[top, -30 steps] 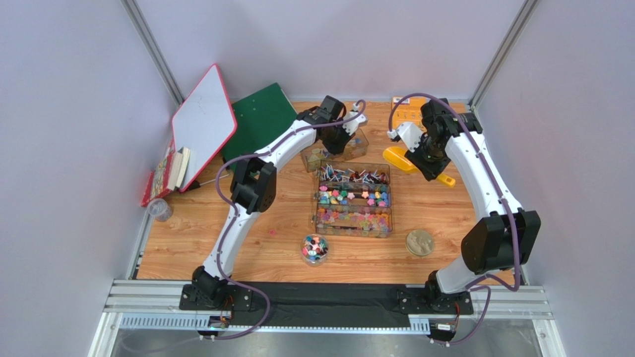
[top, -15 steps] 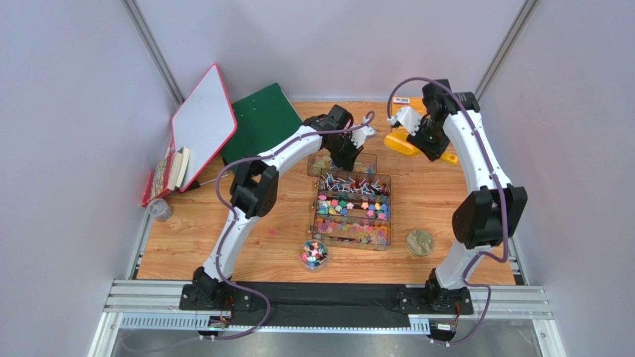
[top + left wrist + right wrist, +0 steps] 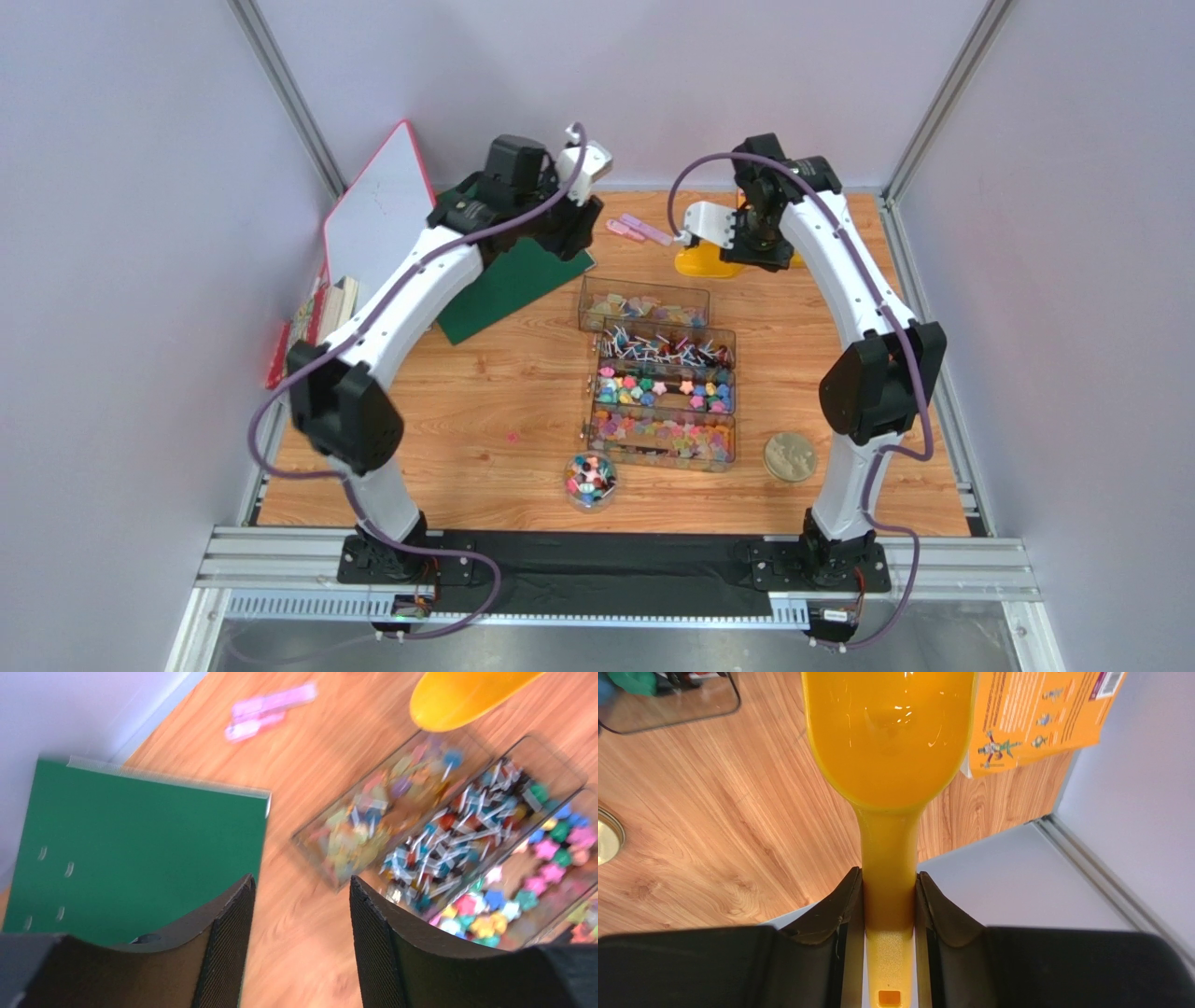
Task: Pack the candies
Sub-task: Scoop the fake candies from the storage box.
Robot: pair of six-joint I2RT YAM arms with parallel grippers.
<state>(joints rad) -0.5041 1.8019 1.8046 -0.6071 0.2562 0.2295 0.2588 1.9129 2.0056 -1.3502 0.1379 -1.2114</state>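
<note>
Left gripper [image 3: 300, 882] is open, jaws well apart with nothing between them, raised over the far-left part of the worktop [image 3: 463, 406], above the edge of the green binder [image 3: 140, 854]. Right gripper [image 3: 889, 875] is clamped on the handle of the yellow scoop [image 3: 889, 735], at the far side of the worktop. The scoop bowl looks empty and points away from the wrist camera.

The candies [image 3: 662, 378] are mostly in the clear divided organizer [image 3: 592, 406] mid-worktop, sorted in rows of mixed bright colours. More are in a small clear box [image 3: 645, 301] touching the organizer's far end. A small round jar [image 3: 592, 476] near the front also holds some. The gold lid [image 3: 790, 457] lies flat to the right of the organizer, apart from it.

Two pink clips lie near the back wall, and an orange booklet [image 3: 1039, 714] is beside the scoop. Whiteboard [image 3: 379, 238] leans at far left.
</note>
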